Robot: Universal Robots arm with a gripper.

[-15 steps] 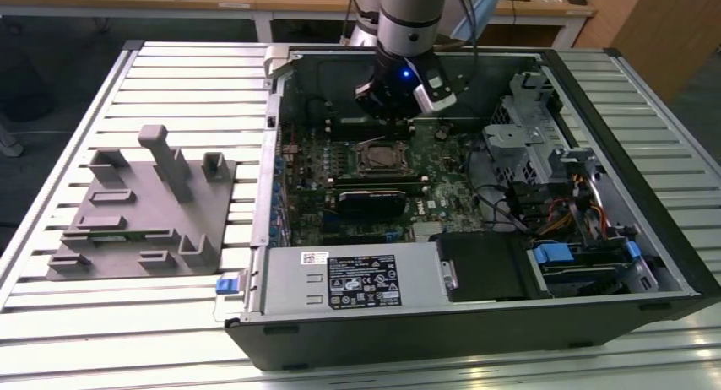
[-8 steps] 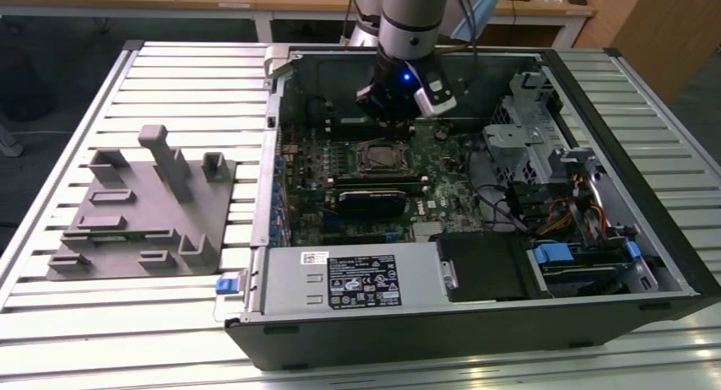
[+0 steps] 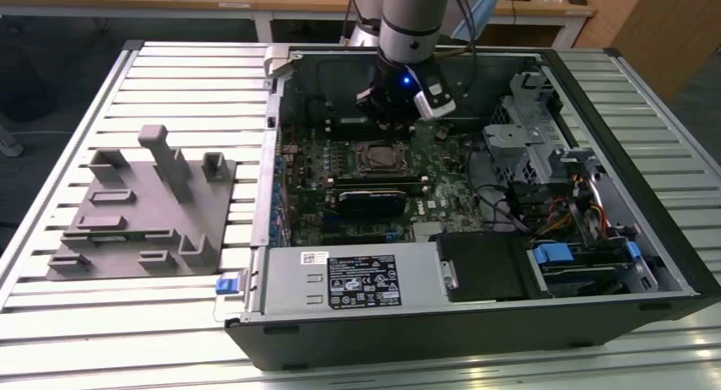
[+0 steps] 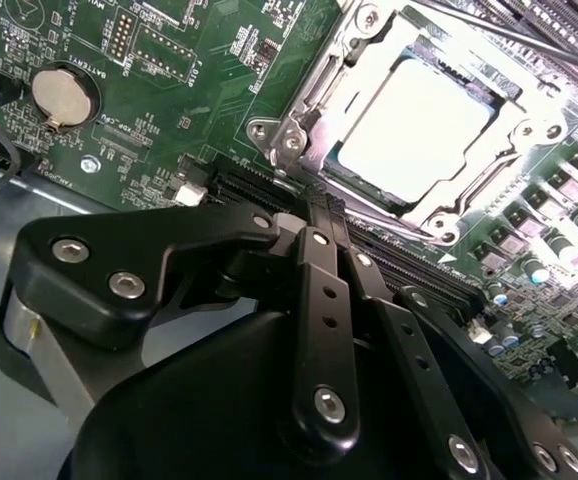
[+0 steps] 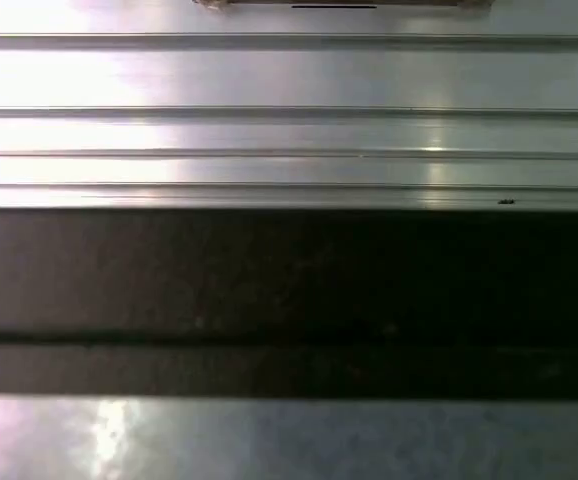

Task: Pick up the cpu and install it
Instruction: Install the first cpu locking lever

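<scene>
While one cpu point(image 4: 409, 130) sits in socket, end effector point(image 4: 314, 215) closed, empty.

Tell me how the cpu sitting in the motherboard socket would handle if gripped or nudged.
The cpu looks flat, thin and rigid, so probably stiff and light. Its smooth, shiny metal top may be slippery. Seated inside the socket frame, it likely won't slide, and offers little edge to grip.

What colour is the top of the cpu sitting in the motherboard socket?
Silver-grey, glaring almost white; the cpu shows best in the second wrist view.
</scene>
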